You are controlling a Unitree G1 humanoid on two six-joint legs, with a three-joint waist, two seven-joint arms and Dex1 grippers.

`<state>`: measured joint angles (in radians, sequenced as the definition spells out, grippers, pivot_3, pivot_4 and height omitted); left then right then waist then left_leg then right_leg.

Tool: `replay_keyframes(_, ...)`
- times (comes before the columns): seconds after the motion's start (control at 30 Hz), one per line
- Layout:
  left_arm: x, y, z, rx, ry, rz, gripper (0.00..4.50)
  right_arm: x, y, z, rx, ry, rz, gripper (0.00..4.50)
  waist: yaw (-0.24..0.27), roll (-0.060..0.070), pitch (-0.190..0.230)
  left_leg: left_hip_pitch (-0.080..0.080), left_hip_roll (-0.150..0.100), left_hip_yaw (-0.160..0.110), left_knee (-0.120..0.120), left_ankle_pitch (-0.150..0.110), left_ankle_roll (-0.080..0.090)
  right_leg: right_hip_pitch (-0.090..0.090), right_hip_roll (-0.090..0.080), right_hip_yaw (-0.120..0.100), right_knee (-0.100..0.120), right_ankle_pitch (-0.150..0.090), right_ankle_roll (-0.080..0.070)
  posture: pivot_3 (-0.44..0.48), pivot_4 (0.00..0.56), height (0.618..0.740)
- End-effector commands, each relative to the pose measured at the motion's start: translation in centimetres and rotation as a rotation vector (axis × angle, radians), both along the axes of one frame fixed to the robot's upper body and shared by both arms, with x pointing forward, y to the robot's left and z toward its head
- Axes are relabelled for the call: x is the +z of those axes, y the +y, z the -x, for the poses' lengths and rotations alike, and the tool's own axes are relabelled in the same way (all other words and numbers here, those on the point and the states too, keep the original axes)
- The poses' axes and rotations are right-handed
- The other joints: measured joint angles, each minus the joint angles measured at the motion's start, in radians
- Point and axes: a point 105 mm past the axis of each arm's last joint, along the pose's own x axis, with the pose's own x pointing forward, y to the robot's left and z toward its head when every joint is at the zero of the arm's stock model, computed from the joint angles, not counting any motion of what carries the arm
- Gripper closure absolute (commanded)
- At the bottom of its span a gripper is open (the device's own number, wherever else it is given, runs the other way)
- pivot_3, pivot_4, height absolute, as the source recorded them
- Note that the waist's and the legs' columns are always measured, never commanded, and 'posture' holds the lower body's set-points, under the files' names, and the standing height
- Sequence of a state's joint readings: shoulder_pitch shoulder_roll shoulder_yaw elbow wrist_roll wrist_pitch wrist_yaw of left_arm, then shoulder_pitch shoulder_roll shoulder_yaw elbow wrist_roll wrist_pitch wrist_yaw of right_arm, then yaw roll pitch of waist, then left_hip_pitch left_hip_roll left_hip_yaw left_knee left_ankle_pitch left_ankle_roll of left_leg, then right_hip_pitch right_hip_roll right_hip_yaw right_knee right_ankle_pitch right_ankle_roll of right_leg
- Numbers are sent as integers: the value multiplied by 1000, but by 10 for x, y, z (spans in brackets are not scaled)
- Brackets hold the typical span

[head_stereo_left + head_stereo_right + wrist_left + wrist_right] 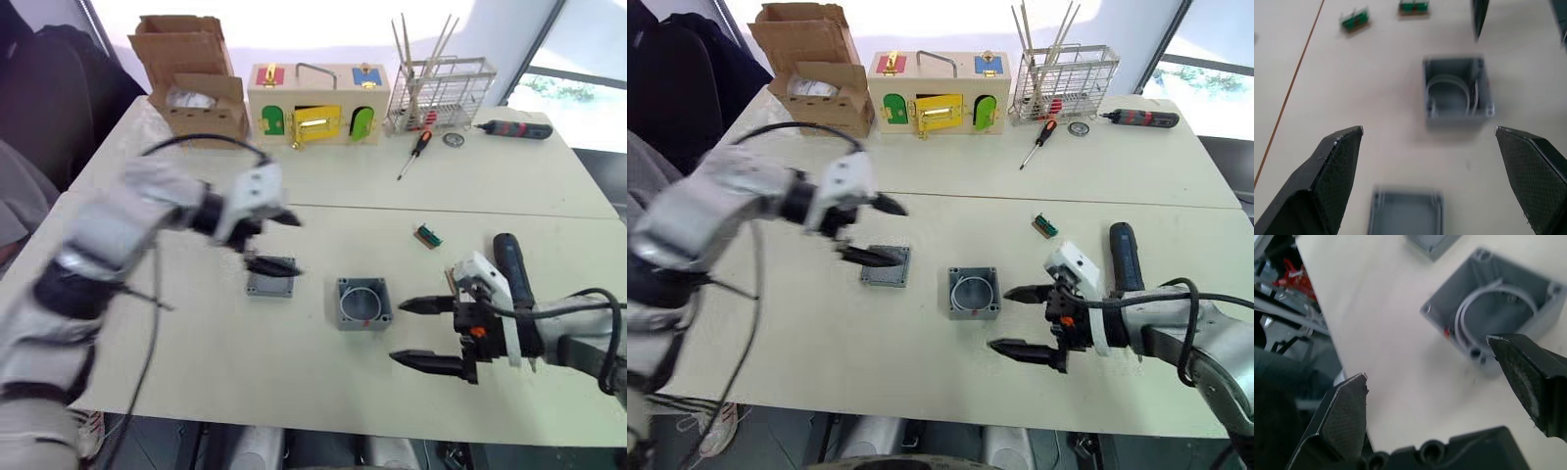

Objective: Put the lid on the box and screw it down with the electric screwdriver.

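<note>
The grey lid (266,286) lies flat on the table, left of the open grey box (363,303), whose cavity faces up. My left gripper (294,245) hovers open well above the lid, its lower finger over the lid's top edge. In the left wrist view the lid (1405,213) sits near the open fingers and the box (1457,92) lies beyond them. My right gripper (397,331) is open just right of the box, empty, one fingertip beside the box (1498,308) corner. The electric screwdriver (512,269) lies on the table behind my right wrist.
Along the back stand a cardboard box (191,78), a wooden box with coloured doors (316,106) and a wire rack (441,90). A red-and-black manual screwdriver (415,152), a slim black tool (514,128) and a small green part (427,235) lie nearby.
</note>
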<state>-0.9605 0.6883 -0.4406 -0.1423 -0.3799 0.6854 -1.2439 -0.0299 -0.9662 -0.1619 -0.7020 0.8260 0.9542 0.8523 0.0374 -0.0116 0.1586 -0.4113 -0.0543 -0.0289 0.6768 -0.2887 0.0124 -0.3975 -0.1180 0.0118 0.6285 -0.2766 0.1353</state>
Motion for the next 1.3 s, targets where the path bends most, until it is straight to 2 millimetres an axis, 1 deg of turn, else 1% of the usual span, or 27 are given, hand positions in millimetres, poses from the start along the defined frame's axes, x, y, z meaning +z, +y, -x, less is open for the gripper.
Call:
replay_keyframes(0.03, -7, -14, 0, -50, -1, -56, 58, -6, -4, 5, -23, 0, 48, 0, -12, 0, 0, 0, 0, 1, 1, -1, 1, 0, 0, 1, 1, -1, 1, 0, 150, 735)
replay_keyframes(0.13, -25, -38, 6, -91, 82, -91, 58, -8, -9, 9, -72, -2, 51, 0, -24, 0, 1, 0, 0, 0, 3, -4, 7, 0, 0, 2, 3, -2, 3, 0, 150, 735)
replay_keyframes(0.2, -38, -47, 11, -126, 104, -143, 58, -10, -9, 15, -94, 5, 45, 0, -23, 0, 1, 0, 0, 0, 5, -5, 9, 1, -1, 2, 4, -3, 5, 0, 150, 735)
replay_keyframes(0.27, -45, -53, 16, -164, 107, -175, 58, -12, -9, 17, -119, 8, 40, 0, -25, 0, 1, 0, 0, -1, 5, -5, 9, 1, -1, 2, 4, -3, 6, 0, 150, 735)
replay_keyframes(0.4, -52, -60, 23, -203, 121, -211, 58, -15, -11, 18, -152, 9, 42, 0, -25, 0, 0, 0, 0, -1, 5, -5, 9, 0, -1, 2, 4, -4, 6, 0, 150, 735)
replay_keyframes(0.5, -66, -61, 30, -249, 124, -278, 58, -17, -11, 18, -171, 3, 41, 0, -23, 0, 0, 0, 0, -1, 5, -5, 9, 0, -1, 2, 4, -4, 6, 0, 150, 735)
replay_keyframes(0.6, -80, -62, 31, -241, 133, -319, 58, -18, -11, 18, -187, -10, 35, 0, -22, 0, 0, 0, 0, -1, 5, -5, 9, 1, -1, 2, 4, -4, 6, 0, 150, 735)
replay_keyframes(0.73, -87, -70, 30, -228, 142, -318, 58, -19, -12, 16, -209, -25, 29, 0, -23, 0, 0, 0, -1, -1, 6, -5, 9, 1, -1, 2, 4, -4, 6, 0, 150, 735)
replay_keyframes(0.77, -88, -72, 29, -223, 142, -315, 295, -18, -12, 15, -211, -28, 27, 0, -23, 0, 0, 0, -1, -1, 6, -5, 9, 1, -1, 2, 4, -4, 6, 0, 150, 735)
replay_keyframes(0.83, -91, -74, 27, -215, 138, -316, 938, -18, -12, 15, -213, -32, 24, 0, -23, 0, 0, 0, -1, -1, 6, -5, 9, 1, -1, 2, 4, -4, 6, 0, 150, 735)
replay_keyframes(0.87, -93, -75, 26, -214, 134, -319, 1382, -19, -11, 15, -214, -33, 24, 0, -24, 0, 0, 0, -1, -1, 6, -6, 10, 1, -1, 2, 4, -4, 6, 0, 150, 735)
replay_keyframes(0.97, -95, -72, 24, -217, 126, -332, 3031, -21, -11, 14, -223, -35, 23, 0, -24, 0, 0, 0, -1, -1, 6, -6, 10, 1, -1, 2, 4, -4, 6, 0, 150, 735)
replay_keyframes(1.07, -95, -69, 23, -223, 119, -346, 4470, -23, -10, 14, -228, -36, 23, 0, -21, 0, 0, 0, -1, -2, 6, -5, 9, 1, -1, 2, 4, -4, 6, 0, 150, 735)
replay_keyframes(1.2, -95, -64, 21, -231, 117, -359, 4470, -24, -10, 13, -236, -37, 22, 0, -22, 0, 0, 2, -1, -3, 6, -6, 10, 4, -1, 3, 3, -4, 6, 0, 150, 735)
replay_keyframes(1.3, -92, -56, 12, -244, 70, -379, 4470, -27, -12, 13, -243, -35, 25, 0, -23, 1, 0, 2, -1, -3, 6, -6, 10, 4, -1, 3, 4, -4, 6, 0, 150, 735)
